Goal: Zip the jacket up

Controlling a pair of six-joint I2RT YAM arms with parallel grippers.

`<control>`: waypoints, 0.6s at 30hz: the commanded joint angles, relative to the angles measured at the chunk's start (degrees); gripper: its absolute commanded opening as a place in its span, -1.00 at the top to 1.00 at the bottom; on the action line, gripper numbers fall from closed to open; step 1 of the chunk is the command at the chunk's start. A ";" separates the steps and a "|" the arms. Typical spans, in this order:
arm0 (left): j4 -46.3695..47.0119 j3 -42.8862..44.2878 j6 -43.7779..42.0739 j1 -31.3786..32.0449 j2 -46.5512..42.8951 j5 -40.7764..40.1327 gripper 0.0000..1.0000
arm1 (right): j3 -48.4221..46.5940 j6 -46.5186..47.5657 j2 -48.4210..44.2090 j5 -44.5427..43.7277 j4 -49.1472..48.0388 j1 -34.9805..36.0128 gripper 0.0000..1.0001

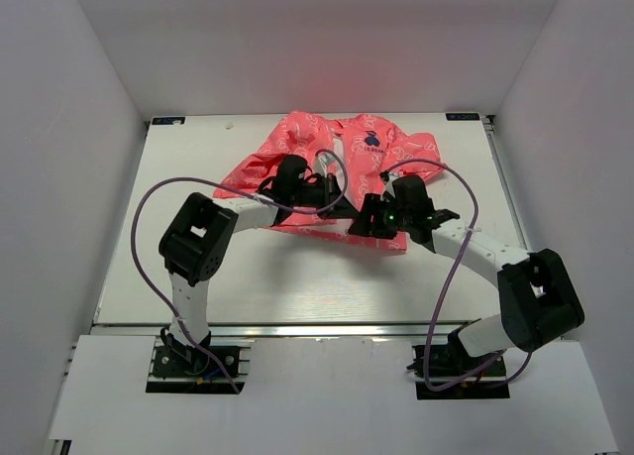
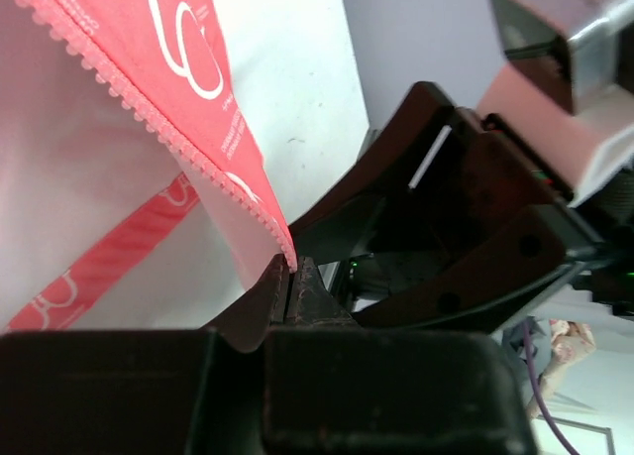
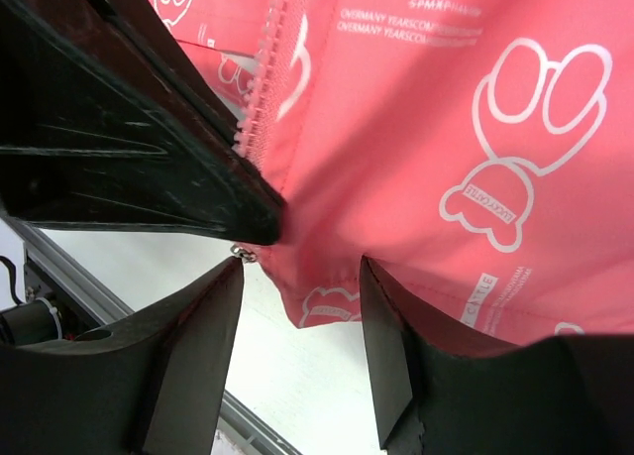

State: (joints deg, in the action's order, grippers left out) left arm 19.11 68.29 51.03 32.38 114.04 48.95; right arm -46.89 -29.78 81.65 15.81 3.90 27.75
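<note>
A white bench (image 1: 297, 286) carries a coral-pink jacket (image 1: 307, 138) with a white print. In the top view it lies crumpled toward the 12 o'clock edge. Both arms reach in from 6 o'clock and meet over its near hem.

The left hand (image 2: 290, 277) is pinched tight on the jacket, with its tips pressed together on the bottom corner of one front edge. The fabric rises from that corner toward 11 o'clock in the left wrist view.

The right hand (image 3: 297, 316) sits just at 3 o'clock of the left one. It is spread wide, and the hem of the same front panel hangs down into the gap between its fingers (image 3: 386, 356).

A dark blue emblem (image 1: 370, 142) shows on the chest at about 1 o'clock. Pink zipper teeth (image 3: 260, 88) run along the panel edge, and a small metal ring (image 3: 241, 252) sits at their lower end.
</note>
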 commanded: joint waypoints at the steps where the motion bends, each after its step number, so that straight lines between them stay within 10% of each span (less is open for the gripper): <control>1: 6.46 -1.58 4.25 0.49 -2.15 2.64 1.00 | 1.80 -1.07 -1.14 1.76 -5.55 -0.24 -0.13; 18: 8.66 -3.60 8.04 1.37 -3.73 -1.57 1.00 | 5.15 -2.21 -1.14 5.54 -15.86 -0.24 0.29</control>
State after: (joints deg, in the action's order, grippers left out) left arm 27.27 65.08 58.63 33.10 113.97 48.07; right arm -42.19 -31.90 81.58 19.09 -7.99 27.70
